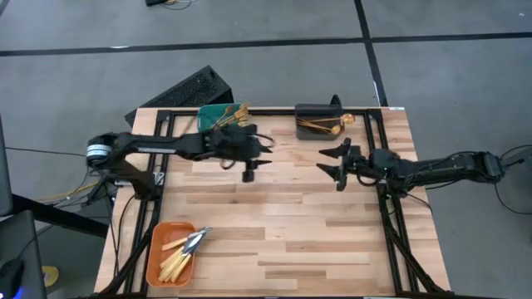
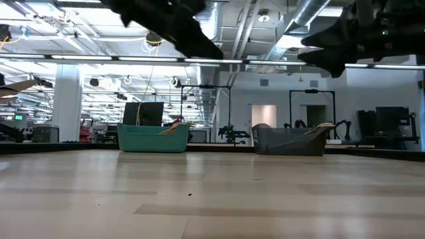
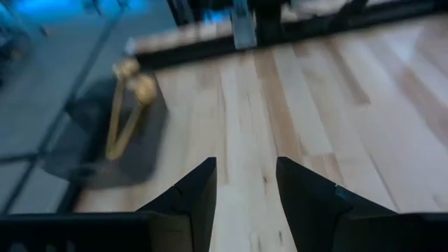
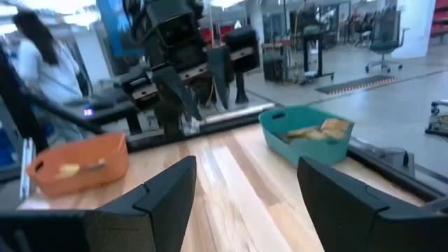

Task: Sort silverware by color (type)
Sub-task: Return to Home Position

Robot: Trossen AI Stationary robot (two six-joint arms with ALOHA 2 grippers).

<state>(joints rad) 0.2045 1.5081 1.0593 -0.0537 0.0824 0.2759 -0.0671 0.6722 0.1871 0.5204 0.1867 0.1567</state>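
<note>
Altogether 3 bins [image 1: 160, 235] hold silverware [image 1: 176, 262].

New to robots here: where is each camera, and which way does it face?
High: overhead, straight down on the table; left arm, right arm show.
Low: tabletop height, level toward teal bin, grey bin; arms overhead.
Left wrist: past the left pincer toward the grey bin.
Right wrist: past the right pincer toward the teal bin.
Low and left wrist share the grey bin.

The gold forks [image 1: 233, 115] are lying heaped in the teal bin [image 1: 208, 115], the gold spoons [image 1: 327, 124] are resting in the dark grey bin [image 1: 314, 109], and the silver-bladed knives [image 1: 184, 249] are lying piled in the orange bin [image 1: 155, 253].
</note>
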